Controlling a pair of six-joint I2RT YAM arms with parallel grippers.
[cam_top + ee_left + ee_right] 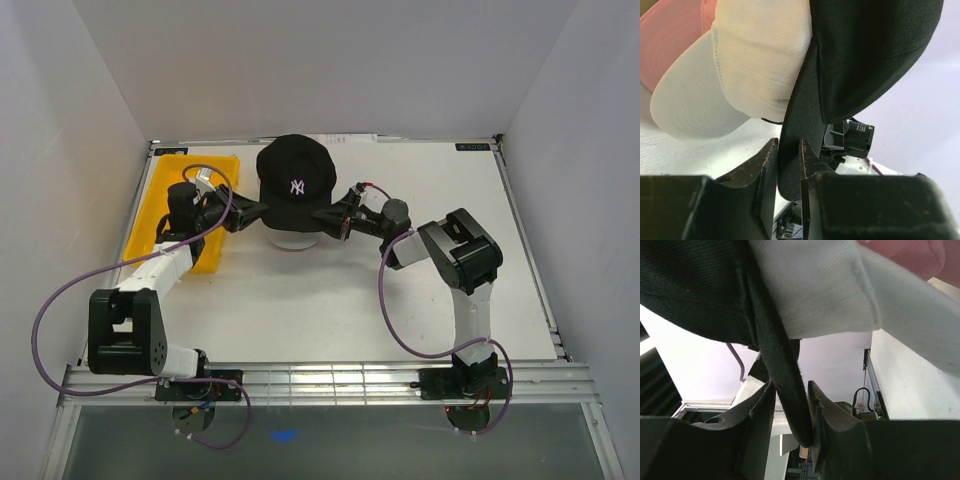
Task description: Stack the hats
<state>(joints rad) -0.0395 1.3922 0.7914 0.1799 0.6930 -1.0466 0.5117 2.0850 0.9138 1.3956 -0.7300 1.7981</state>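
Note:
A black cap with a white logo (296,180) is held above a stack whose white cap (292,240) shows just beneath it. My left gripper (247,213) is shut on the black cap's left edge and my right gripper (335,216) is part open around its right edge. In the left wrist view the black edge (790,150) runs between the fingers, with the white cap (740,75) and a pink cap (670,40) beside it. In the right wrist view the black band (787,400) sits between the fingers, under the white cap (840,290) and the pink cap (910,255).
A yellow tray (155,200) lies at the back left, under my left arm. White walls close in the table on three sides, and a metal rail runs along the near edge.

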